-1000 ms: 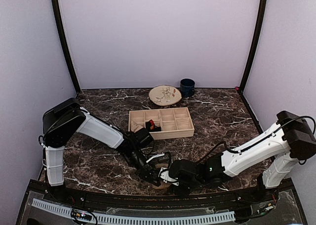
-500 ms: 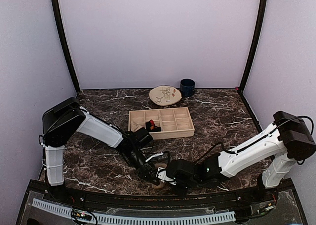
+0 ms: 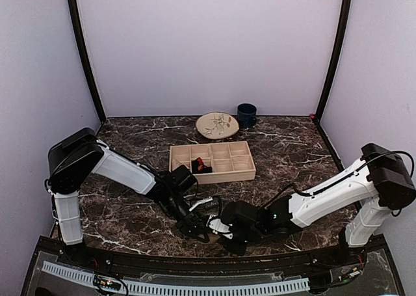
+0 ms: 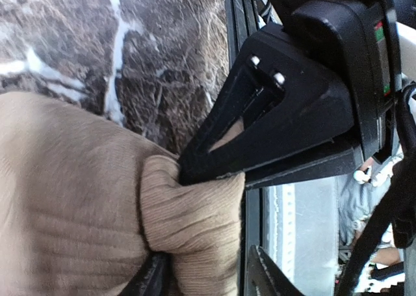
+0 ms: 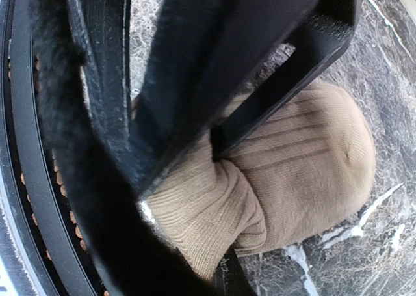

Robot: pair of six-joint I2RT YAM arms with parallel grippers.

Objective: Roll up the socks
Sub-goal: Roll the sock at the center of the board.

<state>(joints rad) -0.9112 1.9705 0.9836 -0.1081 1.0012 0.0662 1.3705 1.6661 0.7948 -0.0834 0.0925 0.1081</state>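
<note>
Pinching tan sock (image 5: 305, 153): right gripper (image 5: 195, 166).

tan ribbed sock (image 5: 299, 153), dark brown white-veined marble table (image 3: 292, 156), beige wooden tray (image 3: 214, 174)

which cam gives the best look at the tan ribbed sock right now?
Right wrist: the tan ribbed sock shows its rounded bulk and ribs, lying on the marble. Left wrist crops the sock to one side and a folded end. In top external I cannot make it out.
</note>
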